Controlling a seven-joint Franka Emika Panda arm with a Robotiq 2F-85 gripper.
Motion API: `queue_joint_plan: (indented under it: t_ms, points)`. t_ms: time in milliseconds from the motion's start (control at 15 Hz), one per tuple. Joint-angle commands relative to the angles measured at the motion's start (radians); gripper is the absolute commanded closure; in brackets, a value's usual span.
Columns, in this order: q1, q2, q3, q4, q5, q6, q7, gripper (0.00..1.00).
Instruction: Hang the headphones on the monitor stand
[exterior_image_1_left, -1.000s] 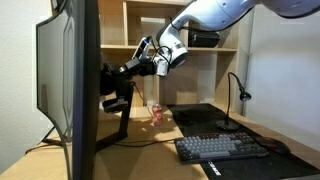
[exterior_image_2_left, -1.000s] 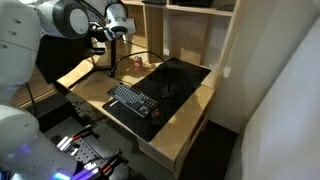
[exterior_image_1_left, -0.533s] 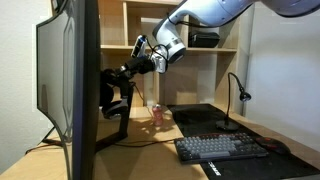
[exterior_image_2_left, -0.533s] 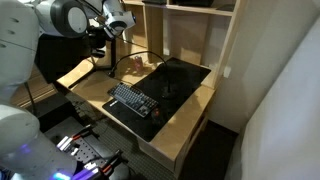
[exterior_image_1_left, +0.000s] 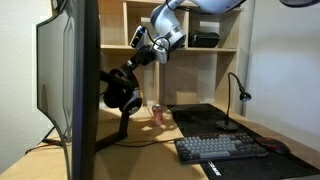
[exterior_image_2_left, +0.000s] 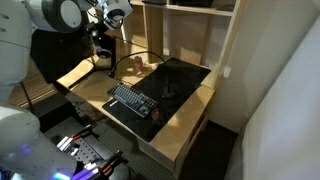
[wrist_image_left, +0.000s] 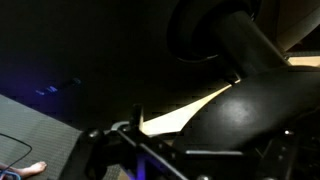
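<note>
Hovering pincer (exterior_image_1_left: 138, 50) near headphones (exterior_image_1_left: 120, 92), open, how far unclear

Black keyboard (exterior_image_1_left: 222, 147), gooseneck lamp (exterior_image_1_left: 243, 95), desk mat (exterior_image_2_left: 182, 76)

Black headphones (exterior_image_1_left: 119, 92) seemingly hang on monitor stand (exterior_image_1_left: 121, 128).

The black over-ear headphones (exterior_image_1_left: 120, 92) look like matt plastic, with soft padded earcups. The thin black angular monitor stand (exterior_image_1_left: 122, 124) looks like matt painted metal. The pale wooden tabletop (exterior_image_1_left: 150, 152) and light wooden shelving (exterior_image_1_left: 215, 75) are smooth with a low sheen. The black keyboard (exterior_image_1_left: 220, 148) is matt plastic, and the black desk mat (exterior_image_1_left: 200, 113) looks dull and cloth-like. The robot arm's grey-white shell (exterior_image_1_left: 168, 18) is glossy.
</note>
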Motion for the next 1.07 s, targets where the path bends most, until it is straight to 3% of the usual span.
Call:
queue_joint_plan:
  t_ms: [0, 200, 333, 400, 467, 733, 1000]
  points:
    - [0.004, -0.11, -0.002, -0.092, -0.085, 0.072, -0.086, 0.0]
    - [0.003, -0.141, 0.006, -0.139, -0.141, 0.114, -0.111, 0.0]
    - [-0.016, -0.134, 0.031, -0.162, -0.119, 0.072, -0.1, 0.0]
    - [-0.026, -0.119, 0.044, -0.162, -0.095, 0.046, -0.098, 0.24]
    - [-0.026, -0.111, 0.053, -0.169, -0.074, 0.046, -0.089, 0.01]
    - [0.007, -0.121, 0.064, -0.203, -0.046, 0.147, -0.144, 0.0]
    - [0.061, -0.115, 0.033, -0.196, -0.147, 0.326, -0.168, 0.0]
